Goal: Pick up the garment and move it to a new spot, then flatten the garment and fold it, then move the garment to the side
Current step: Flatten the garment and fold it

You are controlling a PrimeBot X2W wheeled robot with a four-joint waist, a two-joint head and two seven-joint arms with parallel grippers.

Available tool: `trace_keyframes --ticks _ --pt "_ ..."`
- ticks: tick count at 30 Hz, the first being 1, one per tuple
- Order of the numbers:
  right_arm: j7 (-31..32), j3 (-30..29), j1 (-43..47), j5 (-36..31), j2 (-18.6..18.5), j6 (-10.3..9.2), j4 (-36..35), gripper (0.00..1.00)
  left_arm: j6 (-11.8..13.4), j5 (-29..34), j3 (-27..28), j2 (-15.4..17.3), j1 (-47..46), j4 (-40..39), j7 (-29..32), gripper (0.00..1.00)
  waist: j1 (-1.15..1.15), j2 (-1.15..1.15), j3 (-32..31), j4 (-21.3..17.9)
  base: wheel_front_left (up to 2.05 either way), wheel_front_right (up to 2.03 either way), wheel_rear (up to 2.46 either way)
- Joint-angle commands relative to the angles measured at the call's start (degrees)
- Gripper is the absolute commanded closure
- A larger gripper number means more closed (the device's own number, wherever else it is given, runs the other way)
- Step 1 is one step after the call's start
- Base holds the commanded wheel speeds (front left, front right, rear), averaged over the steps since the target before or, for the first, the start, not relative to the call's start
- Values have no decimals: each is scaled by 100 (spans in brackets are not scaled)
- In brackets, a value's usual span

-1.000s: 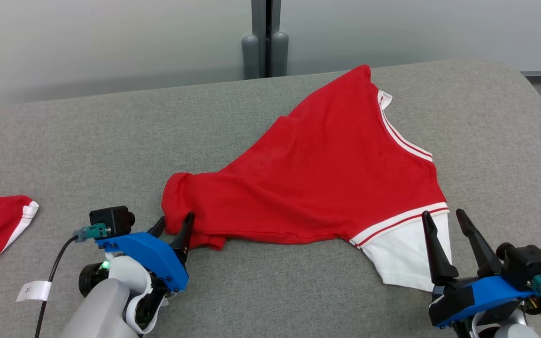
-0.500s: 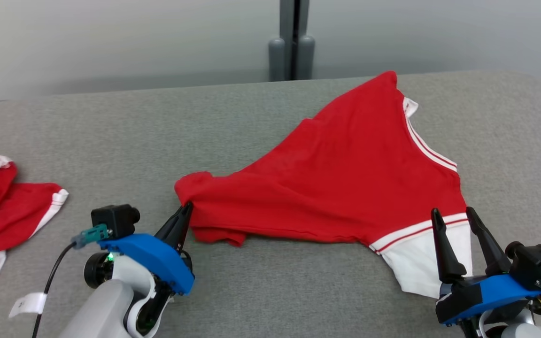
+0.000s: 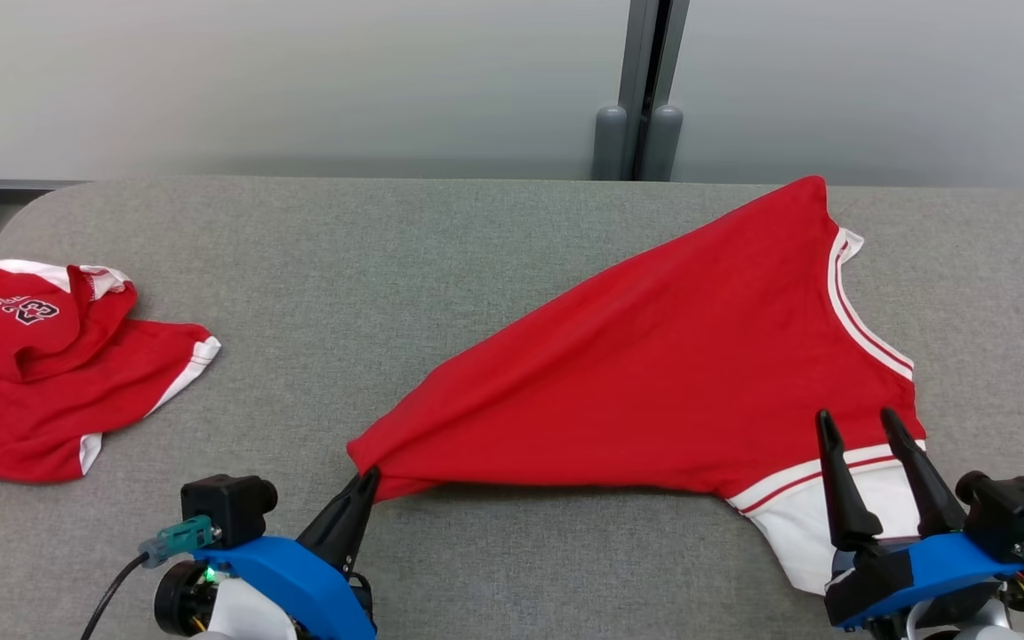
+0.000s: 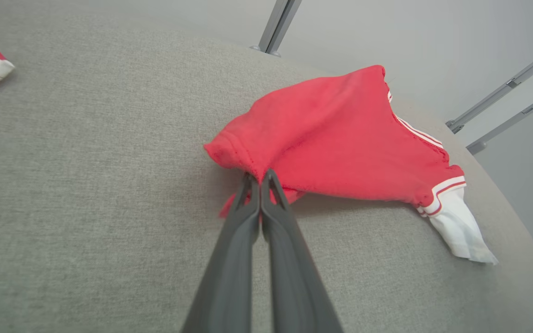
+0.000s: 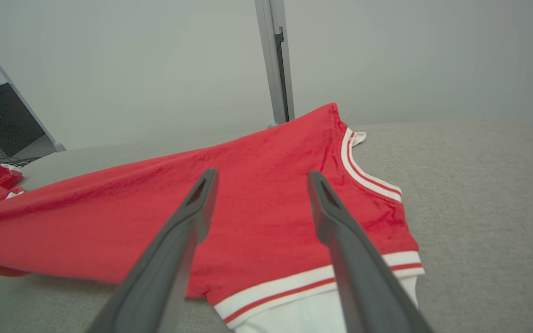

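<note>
The garment (image 3: pixel 672 373) is a red shirt with white striped trim and a white sleeve, spread across the right half of the grey table (image 3: pixel 343 267). My left gripper (image 3: pixel 368 478) is shut on the garment's near left corner, which is drawn out into a point; the left wrist view shows the closed left gripper (image 4: pixel 261 178) pinching the red garment (image 4: pixel 336 134). My right gripper (image 3: pixel 860 420) stands open over the white-trimmed sleeve at the near right, jaws apart above the cloth. In the right wrist view the right gripper (image 5: pixel 261 178) hovers over the garment (image 5: pixel 257 203), holding nothing.
A second red and white shirt (image 3: pixel 41 364) lies crumpled at the table's far left. A grey post (image 3: pixel 641 107) stands behind the table's back edge against a pale wall. Bare grey cloth lies between the two shirts.
My left gripper closed on the garment's left corner and pulled it toward the near edge, stretching the cloth flat. The camera swung left, showing more of the second shirt.
</note>
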Motion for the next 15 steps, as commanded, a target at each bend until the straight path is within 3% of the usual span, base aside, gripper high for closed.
trace_keyframes --ticks 1,3,4,5,6,15 --pt "-27 13 -15 21 -16 3 1 0 76 109 -9 23 -52 69 -16 100 1 0 7 5 0 0 0" --pt "-30 57 -60 33 -16 2 22 0 179 244 -2 -20 -200 283 -112 100 1 0 15 -12 0 0 0" --pt "-30 86 -79 40 -17 2 31 0 216 316 -2 -64 -271 406 -180 62 1 0 16 -39 0 0 0" --pt "-32 106 -90 45 -17 2 43 0 245 395 -12 -103 -344 525 -266 5 1 0 18 -73 0 0 0" --pt "-34 102 -98 53 -17 2 58 0 258 456 -34 -134 -395 653 -324 0 1 0 18 -107 0 0 0" --pt "-66 20 -46 25 -16 3 73 0 331 638 141 -287 -430 1375 -1186 0 1 0 -64 -401 0 0 0"
